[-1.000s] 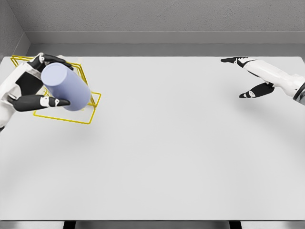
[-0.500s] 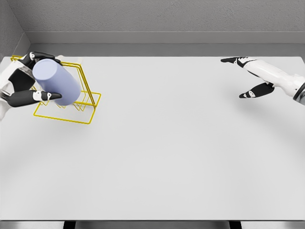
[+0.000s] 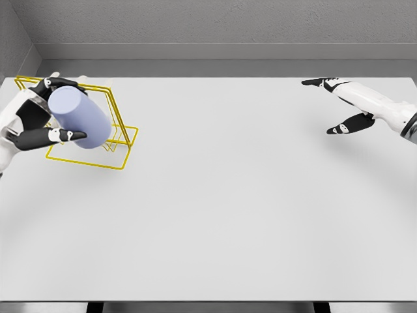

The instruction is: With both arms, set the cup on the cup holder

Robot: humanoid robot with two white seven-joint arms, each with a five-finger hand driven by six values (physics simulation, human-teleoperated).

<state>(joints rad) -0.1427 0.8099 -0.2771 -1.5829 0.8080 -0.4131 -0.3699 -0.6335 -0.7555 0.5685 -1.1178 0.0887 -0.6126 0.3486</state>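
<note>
A pale lavender cup (image 3: 79, 117) lies tilted on its side against the yellow wire cup holder (image 3: 112, 140) at the table's far left. My left hand (image 3: 53, 111) is curled around the cup, thumb below and fingers over the top, its base end facing me. The holder's upper rails show behind the cup and hand. My right hand (image 3: 331, 105) hovers over the far right of the table, fingers spread, holding nothing.
The white table (image 3: 228, 208) stretches wide between both arms. A grey wall runs along its back edge, and the front edge lies at the bottom of the view.
The left hand carried the cup left and back over the holder, then shifted slightly right and down onto the frame. The right arm has not moved.
</note>
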